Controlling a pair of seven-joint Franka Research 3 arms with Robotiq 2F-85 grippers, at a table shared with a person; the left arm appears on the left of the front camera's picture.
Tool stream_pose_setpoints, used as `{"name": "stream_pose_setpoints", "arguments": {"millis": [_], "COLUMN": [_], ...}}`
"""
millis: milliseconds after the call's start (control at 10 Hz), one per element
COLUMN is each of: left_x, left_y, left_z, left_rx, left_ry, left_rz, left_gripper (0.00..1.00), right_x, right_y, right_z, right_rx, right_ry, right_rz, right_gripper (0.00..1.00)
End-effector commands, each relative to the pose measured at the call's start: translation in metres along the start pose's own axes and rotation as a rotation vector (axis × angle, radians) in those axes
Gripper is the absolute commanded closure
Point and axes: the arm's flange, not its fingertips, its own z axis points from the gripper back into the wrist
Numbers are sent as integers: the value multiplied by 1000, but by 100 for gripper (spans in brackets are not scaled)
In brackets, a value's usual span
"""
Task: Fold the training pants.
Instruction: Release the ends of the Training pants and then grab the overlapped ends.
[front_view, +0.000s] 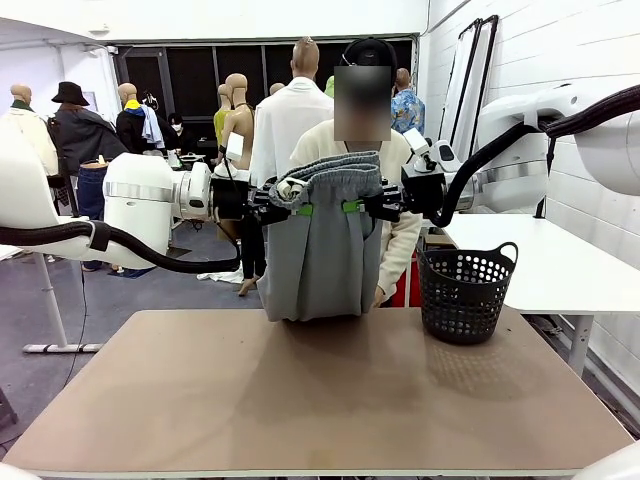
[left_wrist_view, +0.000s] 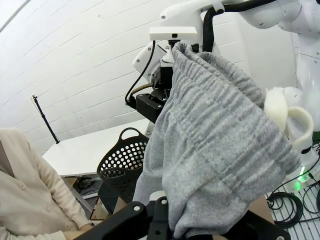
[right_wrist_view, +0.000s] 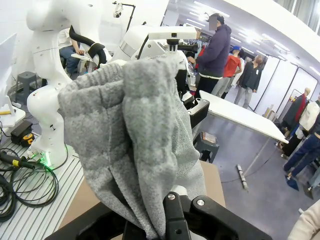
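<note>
The light grey training pants (front_view: 322, 250) hang upright above the far side of the table, waistband on top, their lower end resting on the tabletop. My left gripper (front_view: 300, 209) is shut on the waistband's left end, and my right gripper (front_view: 354, 206) is shut on its right end. In the left wrist view the grey pants (left_wrist_view: 215, 150) bunch out of my left gripper (left_wrist_view: 160, 220). The right wrist view has the pants (right_wrist_view: 135, 145) rising from my right gripper (right_wrist_view: 172, 222). A person in a cream top (front_view: 400, 240) stands right behind the cloth.
A black perforated basket (front_view: 466, 290) stands on the table's right far corner. The brown table (front_view: 320, 400) stretches bare in front of the pants. A white table (front_view: 560, 265) sits to the right.
</note>
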Motion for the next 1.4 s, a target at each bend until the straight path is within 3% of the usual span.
{"name": "stream_pose_setpoints", "arguments": {"millis": [0, 1300], "left_x": [4, 4], "left_y": [-3, -3], "left_z": [0, 0], "left_rx": [11, 11], "left_ry": [-4, -4], "left_rz": [-4, -4], "left_gripper": [100, 100], "right_x": [2, 2], "right_y": [0, 0], "right_z": [-1, -1], "right_rx": [2, 2], "right_ry": [-6, -6], "right_rz": [2, 2], "right_gripper": [100, 100]}}
